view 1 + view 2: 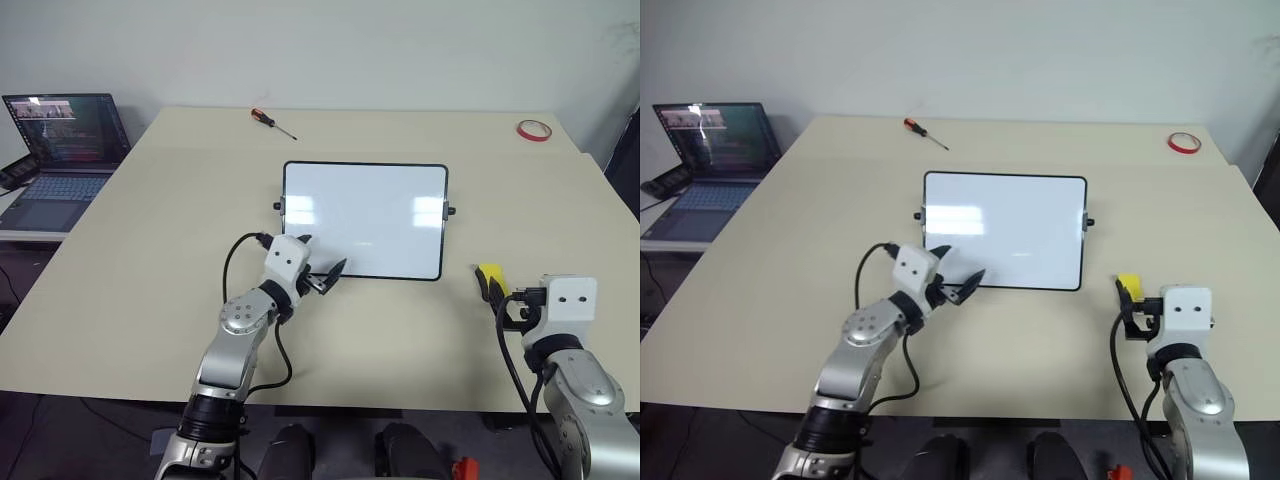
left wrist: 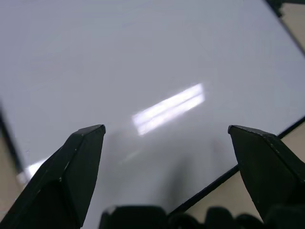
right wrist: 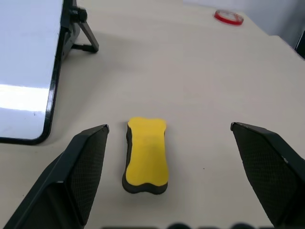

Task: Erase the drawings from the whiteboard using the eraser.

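Bench point(image 1: 130, 250): we note a wide beige top carrying everything.

Whiteboard point(image 1: 365, 215): stands propped up mid-bench, our landmark; its glossy face shows no drawings that we can make out, so we judge the erasing done or nearly so.

Left gripper point(image 1: 322, 277): at the whiteboard's near edge, jaws spread, holding nothing.

Right gripper point(image 3: 169, 181): near the whiteboard's right corner, jaws spread wide either side of the eraser without touching.

Eraser point(image 3: 146, 155): yellow face up on the bench just right of the whiteboard, apparently set down within reach.
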